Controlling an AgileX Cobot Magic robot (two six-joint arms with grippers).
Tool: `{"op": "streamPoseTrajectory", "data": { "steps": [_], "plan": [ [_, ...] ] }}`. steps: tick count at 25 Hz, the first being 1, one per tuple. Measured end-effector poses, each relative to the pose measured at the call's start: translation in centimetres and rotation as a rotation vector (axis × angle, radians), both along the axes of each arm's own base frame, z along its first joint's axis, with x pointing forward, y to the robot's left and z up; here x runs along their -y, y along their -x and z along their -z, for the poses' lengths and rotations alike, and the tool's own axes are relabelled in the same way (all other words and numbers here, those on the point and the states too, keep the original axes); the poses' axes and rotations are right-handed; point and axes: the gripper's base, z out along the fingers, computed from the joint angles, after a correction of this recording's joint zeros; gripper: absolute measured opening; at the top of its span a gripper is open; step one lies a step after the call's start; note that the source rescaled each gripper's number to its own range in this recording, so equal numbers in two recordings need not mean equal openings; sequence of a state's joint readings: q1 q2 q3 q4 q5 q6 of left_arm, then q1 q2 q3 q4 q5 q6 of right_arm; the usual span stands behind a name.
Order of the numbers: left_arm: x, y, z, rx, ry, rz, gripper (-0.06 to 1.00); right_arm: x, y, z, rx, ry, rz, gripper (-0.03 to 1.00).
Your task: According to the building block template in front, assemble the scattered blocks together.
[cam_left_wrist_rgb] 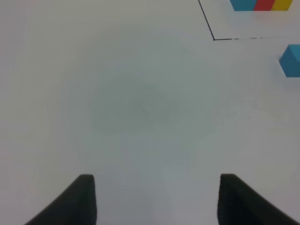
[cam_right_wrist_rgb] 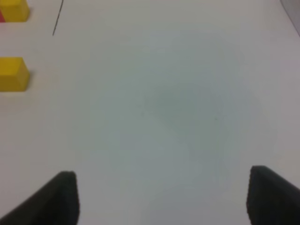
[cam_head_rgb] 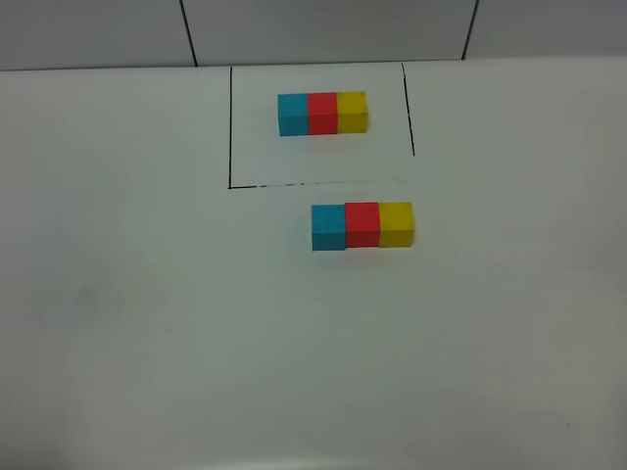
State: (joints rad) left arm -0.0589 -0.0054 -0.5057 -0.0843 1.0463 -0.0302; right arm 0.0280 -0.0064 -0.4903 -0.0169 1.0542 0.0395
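The building block template (cam_head_rgb: 322, 114) is a blue-red-yellow row inside a thin black outline at the back of the white table. In front of it the three unframed blocks sit side by side in a row: cyan-blue (cam_head_rgb: 328, 227), red (cam_head_rgb: 361, 224), yellow (cam_head_rgb: 396, 223). Neither gripper shows in the exterior high view. The left gripper (cam_left_wrist_rgb: 157, 197) is open and empty over bare table; its view shows the template (cam_left_wrist_rgb: 262, 4) and the blue block (cam_left_wrist_rgb: 291, 61) far off. The right gripper (cam_right_wrist_rgb: 161, 197) is open and empty; the yellow block (cam_right_wrist_rgb: 13, 73) lies far off.
The black outline (cam_head_rgb: 230, 127) is open on part of its right side. A grey tiled wall (cam_head_rgb: 313, 29) rises behind the table's back edge. The white table (cam_head_rgb: 147, 343) spreads wide in front and to both sides of the blocks.
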Motion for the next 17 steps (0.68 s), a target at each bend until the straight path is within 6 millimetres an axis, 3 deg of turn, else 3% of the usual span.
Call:
{"op": "streamPoseTrajectory", "data": {
  "steps": [17],
  "plan": [
    [0.0,0.0,0.0,0.0,0.0,0.0,0.26,-0.01,-0.01,0.01,0.0,-0.002,-0.019,0.52]
  ]
}}
